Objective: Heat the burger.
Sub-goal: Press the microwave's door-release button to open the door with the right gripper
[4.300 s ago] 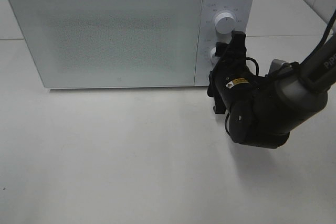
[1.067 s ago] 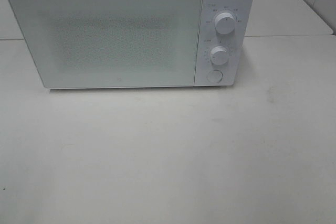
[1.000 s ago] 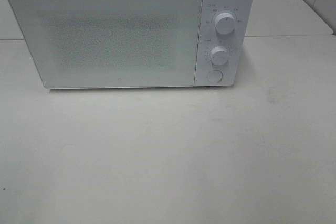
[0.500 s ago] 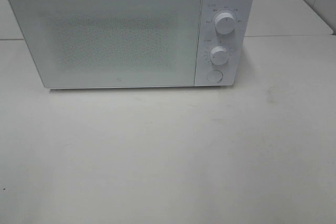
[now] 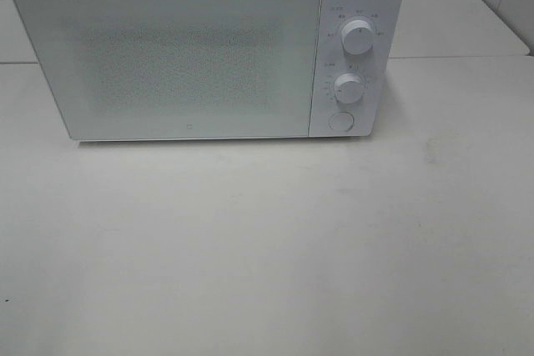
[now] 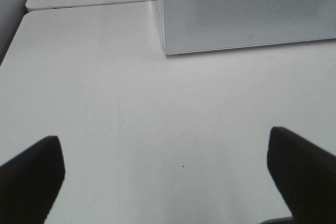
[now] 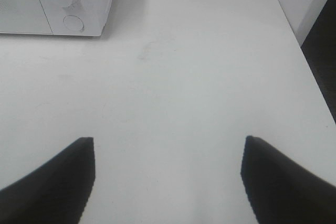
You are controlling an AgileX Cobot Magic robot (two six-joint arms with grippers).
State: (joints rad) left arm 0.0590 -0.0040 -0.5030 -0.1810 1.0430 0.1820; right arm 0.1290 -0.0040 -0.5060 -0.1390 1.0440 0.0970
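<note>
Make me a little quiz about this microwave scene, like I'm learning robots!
1. True or false: the microwave is shut.
2. How many knobs sit above the round button?
3. The left gripper is: A) shut on a plate, B) open and empty, C) shut on a spoon.
Key: 1 true; 2 two; 3 B.
</note>
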